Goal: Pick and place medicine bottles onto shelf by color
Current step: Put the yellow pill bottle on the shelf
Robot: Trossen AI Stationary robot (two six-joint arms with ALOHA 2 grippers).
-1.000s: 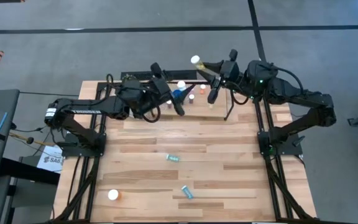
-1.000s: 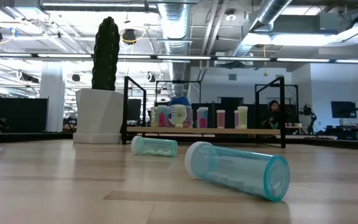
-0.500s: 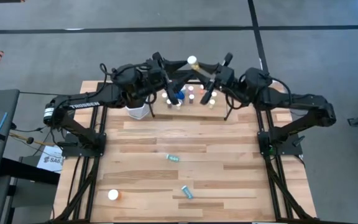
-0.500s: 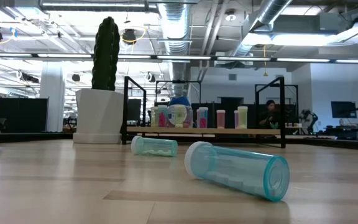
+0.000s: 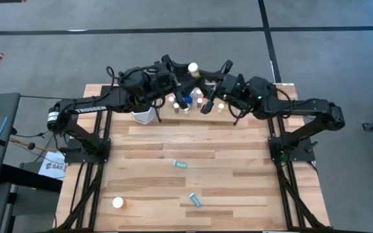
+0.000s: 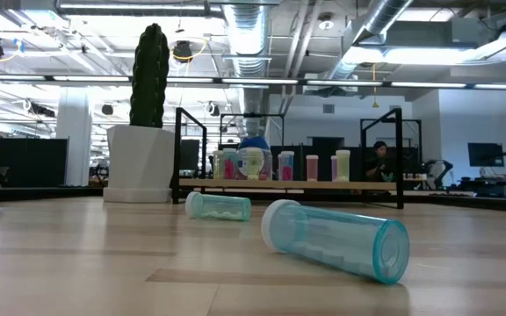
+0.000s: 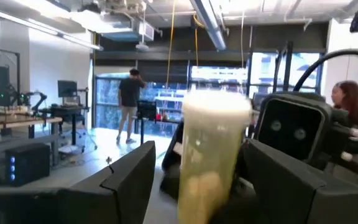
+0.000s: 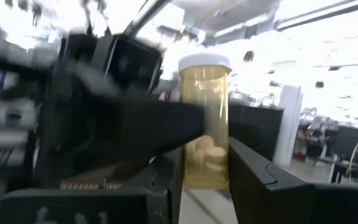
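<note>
An amber medicine bottle (image 5: 193, 66) with a white cap hangs upright above the shelf (image 5: 235, 107) at the table's far edge. My right gripper (image 5: 199, 72) is shut on it and comes from the right. My left gripper (image 7: 199, 186) reaches in from the left and is open, one finger on each side of the same bottle (image 7: 213, 155); whether it touches the bottle I cannot tell. Several bottles (image 6: 253, 164) stand on the shelf board (image 6: 288, 184). Two teal bottles (image 5: 180, 164) (image 5: 195, 200) lie on their sides on the tabletop. A white-capped orange one (image 5: 118, 202) is near the front left. My right gripper pinches the amber bottle's lower body (image 8: 204, 171) between its two fingers (image 8: 253, 180). The fingers come from the table's right and slant upward. The bottle stands upright in the hold, cap up, lifted clear above the shelf.
A white pot (image 6: 139, 162) with a tall green cactus stands left of the shelf, below my left arm (image 5: 96, 107). The shelf's black posts (image 6: 400, 158) rise at its ends. People show in the room behind. The wood tabletop (image 5: 238, 188) lies bare around the loose bottles.
My left gripper has swung up toward the far edge and rolled, bringing its fingers to either side of the amber bottle. My right gripper has shifted left with the bottle, which stays upright.
</note>
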